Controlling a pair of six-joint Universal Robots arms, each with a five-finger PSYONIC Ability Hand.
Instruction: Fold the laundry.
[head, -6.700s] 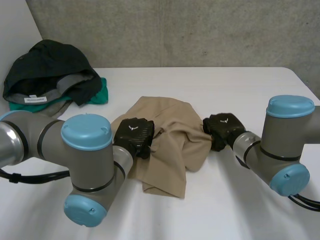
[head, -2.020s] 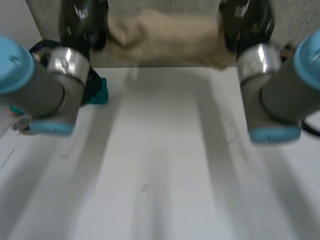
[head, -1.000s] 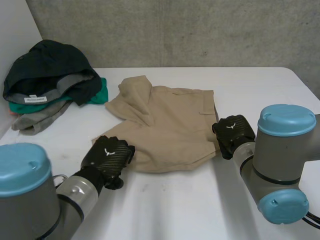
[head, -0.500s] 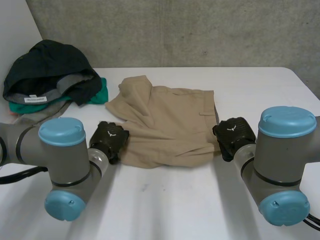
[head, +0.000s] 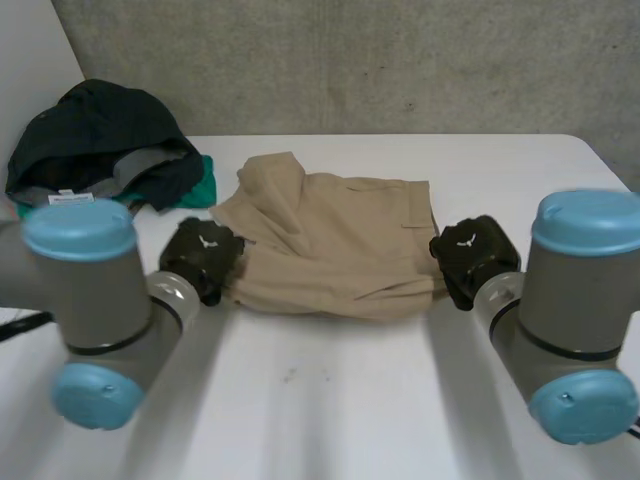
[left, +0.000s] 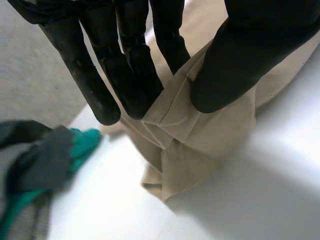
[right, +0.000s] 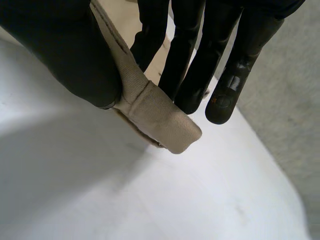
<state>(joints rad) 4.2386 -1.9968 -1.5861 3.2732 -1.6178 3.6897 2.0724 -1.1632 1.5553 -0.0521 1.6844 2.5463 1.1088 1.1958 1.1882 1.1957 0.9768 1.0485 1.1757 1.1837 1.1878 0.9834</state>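
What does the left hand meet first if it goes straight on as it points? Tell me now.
The beige shorts: the left hand pinches their edge between fingers and thumb, and points across them. Depth is unclear, but nothing else seems to lie in that line first.

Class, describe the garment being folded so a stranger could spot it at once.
On the white table, look between the left hand and right hand. The beige cloth garment lies there, each hand pinching one side. Unlike the dark and green clothes heap, it is pale and spread out.
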